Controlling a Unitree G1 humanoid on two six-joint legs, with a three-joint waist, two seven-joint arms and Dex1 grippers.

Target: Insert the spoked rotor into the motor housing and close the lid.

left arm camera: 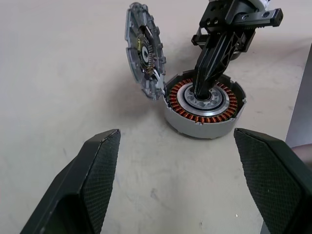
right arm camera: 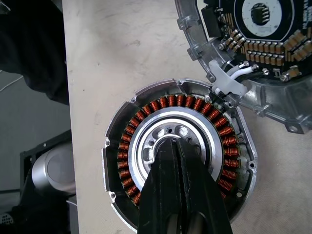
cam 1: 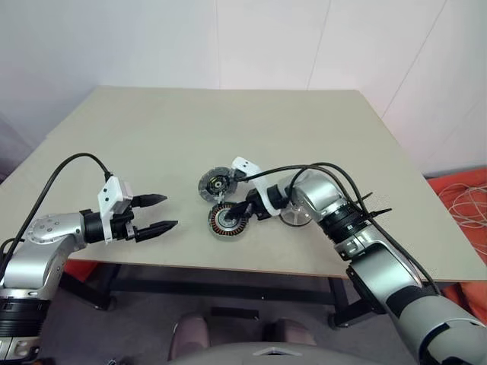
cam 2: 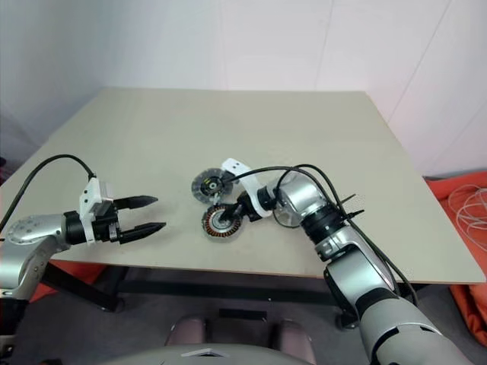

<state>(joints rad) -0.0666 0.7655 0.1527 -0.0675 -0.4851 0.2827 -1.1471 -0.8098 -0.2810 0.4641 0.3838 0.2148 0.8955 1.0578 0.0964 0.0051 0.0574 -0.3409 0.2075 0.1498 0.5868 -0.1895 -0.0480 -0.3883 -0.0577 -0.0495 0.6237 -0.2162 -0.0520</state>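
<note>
Copper-wound motor housing (right arm camera: 178,158) under right tool (right arm camera: 176,146)

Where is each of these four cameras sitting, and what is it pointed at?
Left eye, right eye: on the head, looking down at the table, both arms showing.
Left wrist: behind the open left claw, facing the motor housing and raised lid.
Right wrist: above the shut right claw, tips in the housing's silver centre.
All share housing and lid.
</note>
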